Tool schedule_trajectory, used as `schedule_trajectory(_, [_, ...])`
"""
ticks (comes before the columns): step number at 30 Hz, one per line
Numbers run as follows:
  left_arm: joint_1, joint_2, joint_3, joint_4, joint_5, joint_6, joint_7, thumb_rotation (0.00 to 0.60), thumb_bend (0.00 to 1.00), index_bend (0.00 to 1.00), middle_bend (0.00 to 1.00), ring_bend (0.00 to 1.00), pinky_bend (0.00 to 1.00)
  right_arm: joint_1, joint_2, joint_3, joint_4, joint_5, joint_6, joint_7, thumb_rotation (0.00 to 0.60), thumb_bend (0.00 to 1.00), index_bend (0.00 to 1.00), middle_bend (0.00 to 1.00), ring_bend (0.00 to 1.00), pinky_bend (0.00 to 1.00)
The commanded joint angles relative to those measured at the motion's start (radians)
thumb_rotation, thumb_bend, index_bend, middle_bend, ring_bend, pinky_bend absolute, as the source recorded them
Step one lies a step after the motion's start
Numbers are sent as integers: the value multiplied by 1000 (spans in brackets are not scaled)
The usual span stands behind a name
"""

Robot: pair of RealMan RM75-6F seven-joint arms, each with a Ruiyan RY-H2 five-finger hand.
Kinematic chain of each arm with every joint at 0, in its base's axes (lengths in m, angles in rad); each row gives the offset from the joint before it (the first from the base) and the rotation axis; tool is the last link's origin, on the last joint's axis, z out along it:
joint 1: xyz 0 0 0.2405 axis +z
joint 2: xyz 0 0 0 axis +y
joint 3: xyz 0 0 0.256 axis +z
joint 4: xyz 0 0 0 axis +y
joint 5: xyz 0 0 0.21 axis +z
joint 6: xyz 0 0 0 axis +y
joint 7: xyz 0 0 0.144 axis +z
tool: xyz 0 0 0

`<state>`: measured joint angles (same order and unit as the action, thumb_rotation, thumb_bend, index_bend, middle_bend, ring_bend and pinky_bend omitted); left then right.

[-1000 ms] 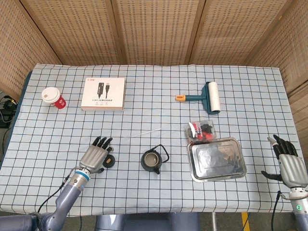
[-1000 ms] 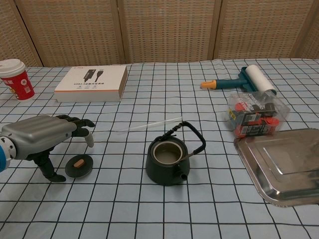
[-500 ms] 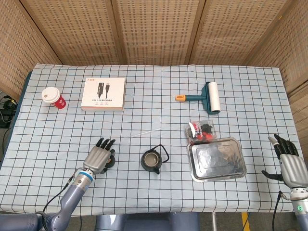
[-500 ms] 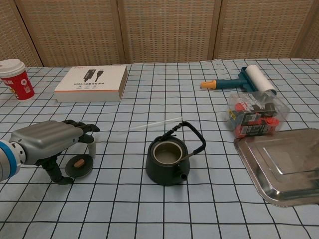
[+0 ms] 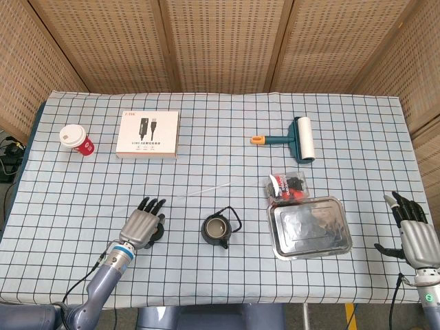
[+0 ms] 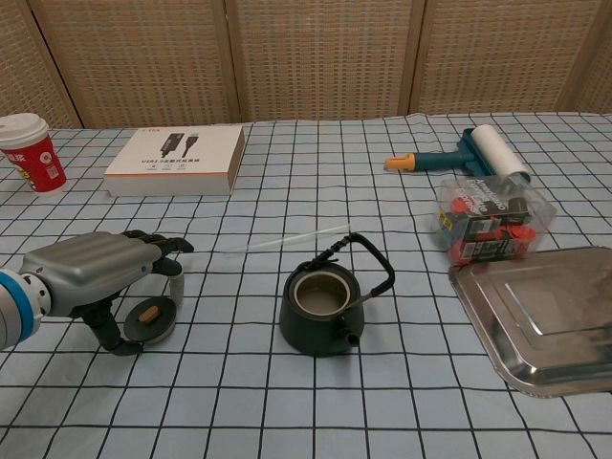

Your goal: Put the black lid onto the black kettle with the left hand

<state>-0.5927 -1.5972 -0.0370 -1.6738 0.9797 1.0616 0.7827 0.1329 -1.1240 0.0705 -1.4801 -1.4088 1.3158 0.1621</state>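
- The black lid (image 6: 150,319) is tipped up between the left hand's thumb and fingers, left of the black kettle (image 6: 328,312), which stands open, handle up.
- The left robot hand (image 6: 91,273) arches over the lid, fingers spread, thumb down beside it; a grip cannot be told.
- Checked cloth lies bare between lid and kettle.
- The right robot hand (image 5: 414,232) hangs spread at the counter's near right corner, beside the steel tray (image 5: 309,227).

- Matt black kettle (image 6: 321,314), dull cast-metal look, braided handle.
- Matt black lid (image 6: 151,319) with a small wooden-looking knob.
- Brushed grey metal-look shell on the left hand (image 6: 86,268), dark fingers.
- Shiny steel tray (image 6: 541,322), reflective.
- Smooth checked cloth over the table (image 5: 227,137).
- White cardboard box (image 6: 175,160), matt.
- Paper cup (image 6: 33,152), red and white.
- Woven screen panels (image 5: 220,41) behind.
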Motion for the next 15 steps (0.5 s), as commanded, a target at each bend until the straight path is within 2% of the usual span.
schedule_trajectory(1, [-1, 9, 0, -12, 10, 8, -7, 600, 285, 434, 0, 0, 0, 0, 0, 1, 0, 2, 0, 1, 600, 91, 25, 0, 0, 31])
schedule_trajectory(8, [-14, 42, -7, -66, 33, 30, 1, 600, 285, 437, 0, 0, 0, -2, 7, 7, 0, 11, -1, 15, 600, 91, 25, 0, 0, 31])
schedule_trajectory(15, [-64, 79, -54, -152, 33, 40, 56, 600, 285, 440, 0, 0, 0, -2, 14, 11, 1, 19, -5, 31, 600, 91, 25, 0, 0, 31])
